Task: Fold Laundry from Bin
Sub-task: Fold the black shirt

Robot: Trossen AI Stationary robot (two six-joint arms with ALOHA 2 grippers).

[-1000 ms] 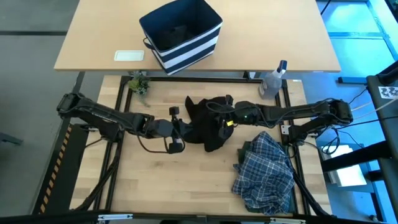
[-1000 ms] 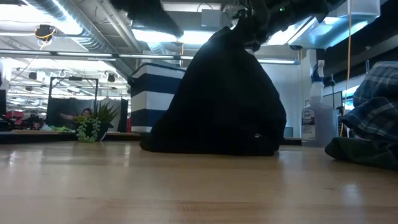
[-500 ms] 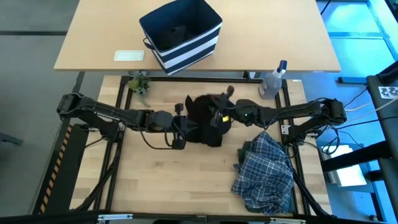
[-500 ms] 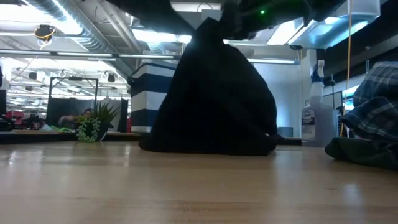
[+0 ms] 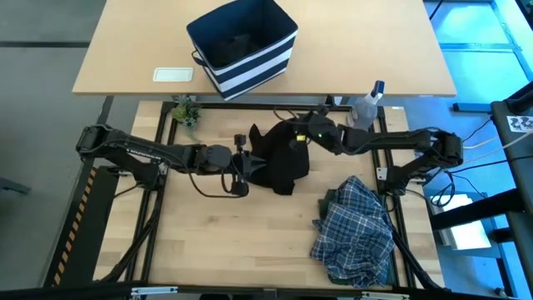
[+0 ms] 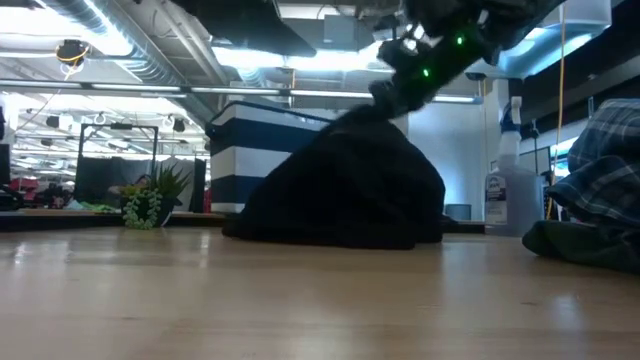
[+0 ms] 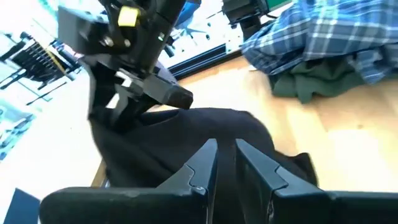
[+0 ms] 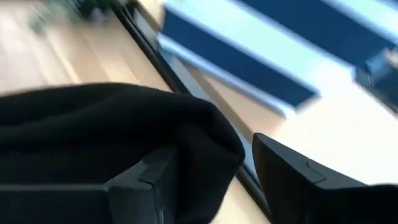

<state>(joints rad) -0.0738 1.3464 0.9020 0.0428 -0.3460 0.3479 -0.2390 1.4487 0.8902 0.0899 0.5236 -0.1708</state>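
Observation:
The black garment (image 5: 281, 160) lies heaped mid-table, its lower folds (image 6: 340, 215) on the wood. My left gripper (image 5: 251, 163) comes from the table's left and is nearly shut above the heap's left side. My right gripper (image 5: 296, 136) hovers open at the heap's far top, with a black fold (image 8: 199, 143) between its fingers. The plaid shirt (image 5: 354, 229) lies crumpled at the near right on the olive-green garment (image 5: 333, 200). The striped bin (image 5: 241, 46) stands on the far table. My left gripper hovers empty above the black garment's left side (image 7: 186, 143), coming nearly level from the table's left. The garment sags onto the table. My right gripper is open around a black fold (image 8: 211, 155); I cannot tell whether it touches it.
A clear spray bottle (image 5: 364, 108) stands at the far right of the work table and a small potted plant (image 5: 185, 110) at the far left. A white card (image 5: 173, 74) lies beside the bin. Bare wood (image 5: 216, 242) spreads at the near left.
My right gripper has opened and let go of the black garment's top, then swung toward the table's far edge. The garment's raised peak has sunk into a lower heap. My left gripper has stayed nearly shut and empty and edged slightly toward the right.

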